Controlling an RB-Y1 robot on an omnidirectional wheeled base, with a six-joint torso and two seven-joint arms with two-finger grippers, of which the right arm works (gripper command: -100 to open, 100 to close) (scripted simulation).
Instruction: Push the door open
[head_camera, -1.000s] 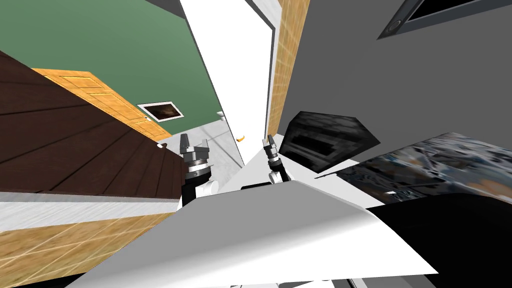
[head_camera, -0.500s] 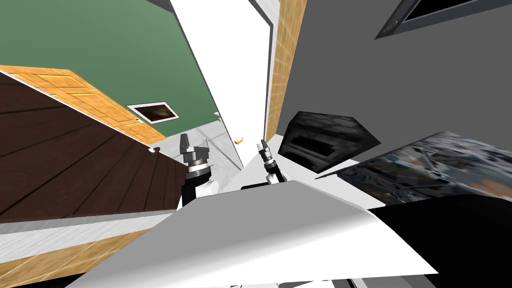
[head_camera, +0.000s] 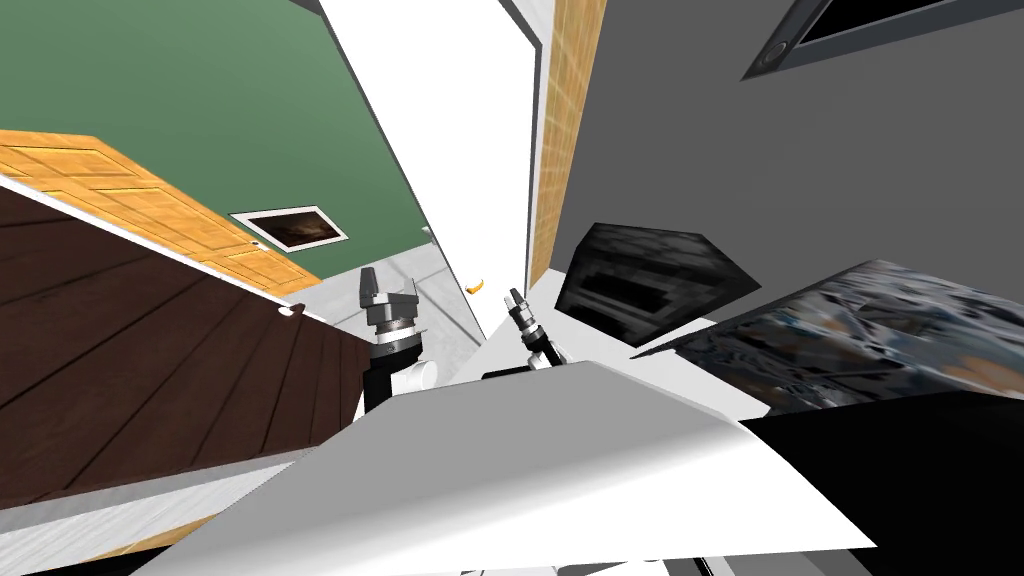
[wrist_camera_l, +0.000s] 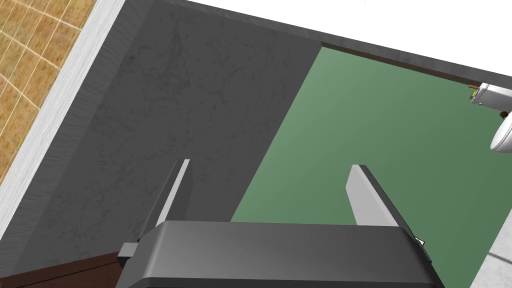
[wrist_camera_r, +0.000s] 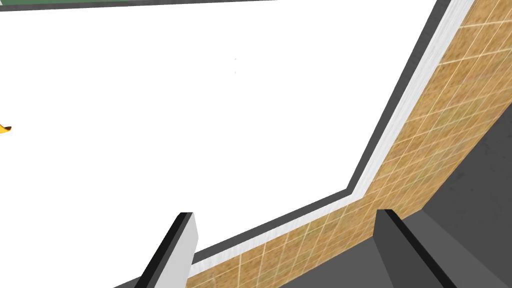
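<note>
The dark brown door (head_camera: 150, 350) fills the head view from 8 to 10 o'clock. Its hinge side lies along the white frame strip (head_camera: 80, 507) at 8 o'clock, and its free edge with a small handle (head_camera: 290, 310) points towards the middle. It stands well off the frame and opens onto a room with a green wall (head_camera: 200, 90), so I judge the push to be well along but not finished. The left gripper (head_camera: 389, 285) sits just beside that free edge, at about 3 o'clock of the handle. Its fingers (wrist_camera_l: 172, 195) stand apart at full spread with nothing between them, and I cannot tell whether it touches the door. Next, I think, the arm's flank should go against the panel near the handle and press towards 10 o'clock along the door's arc, sparing the thin blades. Further right, a small yellow object (head_camera: 476, 286) shows against a flat white surface (wrist_camera_r: 200, 100). The right gripper (head_camera: 515, 297) points at that surface, fingers (wrist_camera_r: 182, 245) wide and empty. It needs only to stay off the frame.
</note>
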